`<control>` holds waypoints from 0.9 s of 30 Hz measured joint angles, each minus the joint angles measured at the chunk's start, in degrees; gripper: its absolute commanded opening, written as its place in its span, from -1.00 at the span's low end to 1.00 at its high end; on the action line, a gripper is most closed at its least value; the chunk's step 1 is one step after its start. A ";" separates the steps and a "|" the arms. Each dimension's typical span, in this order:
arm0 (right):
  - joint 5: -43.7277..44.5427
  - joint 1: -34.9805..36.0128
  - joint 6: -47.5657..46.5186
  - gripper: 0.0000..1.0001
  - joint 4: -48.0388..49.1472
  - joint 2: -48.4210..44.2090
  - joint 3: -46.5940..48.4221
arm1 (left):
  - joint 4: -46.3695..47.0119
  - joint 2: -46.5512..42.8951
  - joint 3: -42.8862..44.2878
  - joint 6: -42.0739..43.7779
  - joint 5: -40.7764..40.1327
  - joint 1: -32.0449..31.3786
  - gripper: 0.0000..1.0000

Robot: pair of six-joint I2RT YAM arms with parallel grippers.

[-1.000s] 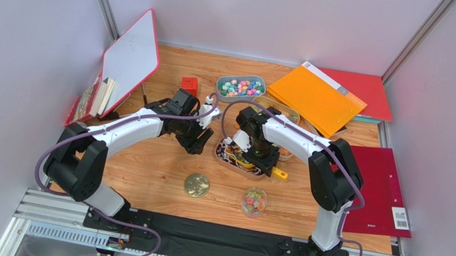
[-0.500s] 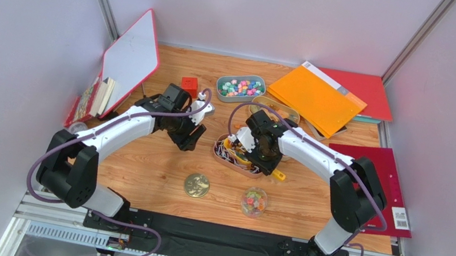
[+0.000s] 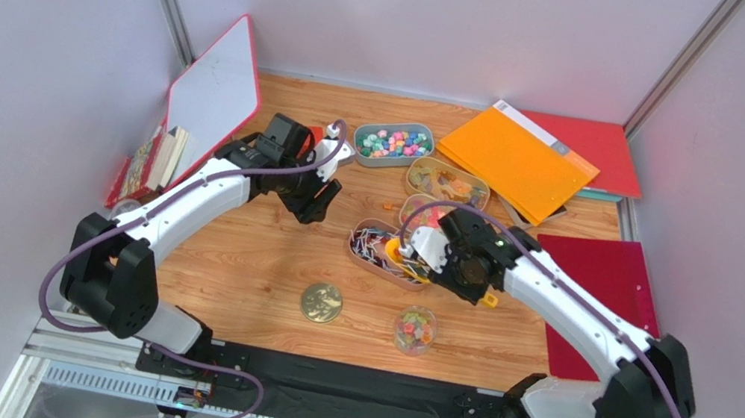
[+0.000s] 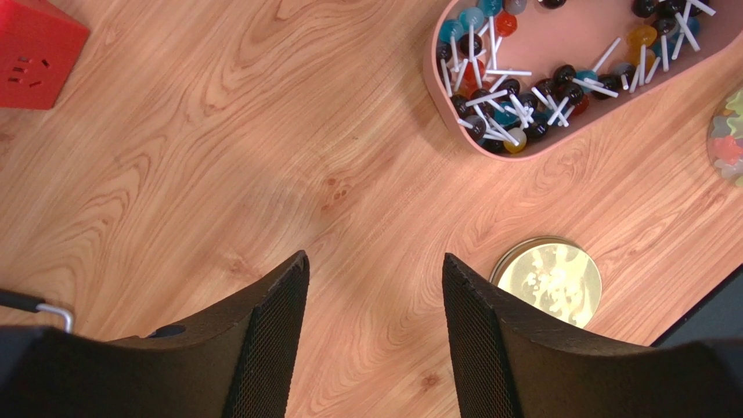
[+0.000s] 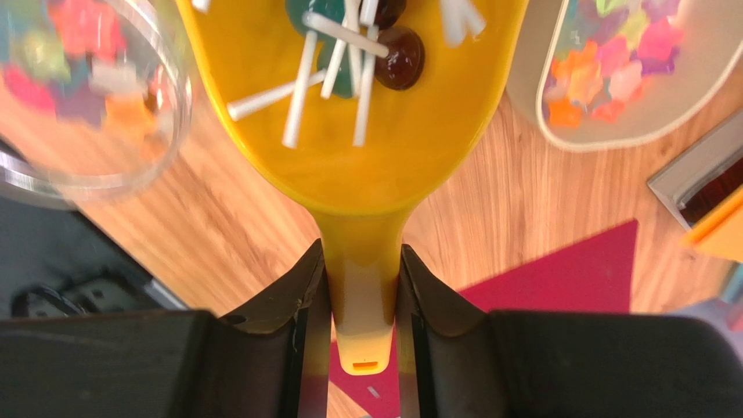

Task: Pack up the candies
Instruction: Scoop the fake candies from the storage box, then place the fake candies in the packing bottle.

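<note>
My right gripper [image 5: 362, 261] is shut on the handle of a yellow scoop [image 5: 366, 139] that carries a few stick lollipops [image 5: 397, 59]. In the top view it [image 3: 457, 277] hovers at the right end of the pink tray [image 3: 367, 233] of lollipops. A clear round jar [image 3: 415, 330] with coloured gummies stands just nearer; it also shows in the right wrist view [image 5: 87, 87]. My left gripper [image 4: 375, 270] is open and empty over bare wood, left of the pink tray [image 4: 436, 78]. A grey tray [image 3: 394, 145] holds pink, green and blue candies.
A gold lid [image 3: 322, 302] lies near the front edge. A red cube [image 4: 35, 48] sits behind the left gripper. Two clear trays of gummies [image 3: 446, 182] stand behind the right gripper. Orange and red folders [image 3: 516, 159] lie at the back right, a whiteboard [image 3: 214, 97] leans far left.
My right gripper has lifted the scoop with lollipops a little, still at the right end of the pink tray. My left gripper has risen a little and moved slightly back.
</note>
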 measured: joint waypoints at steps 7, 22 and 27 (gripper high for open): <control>2.82 -0.17 -8.68 -1.00 -8.41 -13.00 -3.78 | -0.13 0.00 0.63 0.24 0.04 -0.02 0.26; 14.49 0.85 -20.70 -1.00 -19.74 -15.61 -5.77 | 0.61 0.00 0.52 0.24 0.02 -0.02 0.25; 17.94 3.37 -23.23 -1.00 -20.37 -15.61 -5.77 | 1.73 -0.02 -0.26 0.20 -0.11 -0.02 0.25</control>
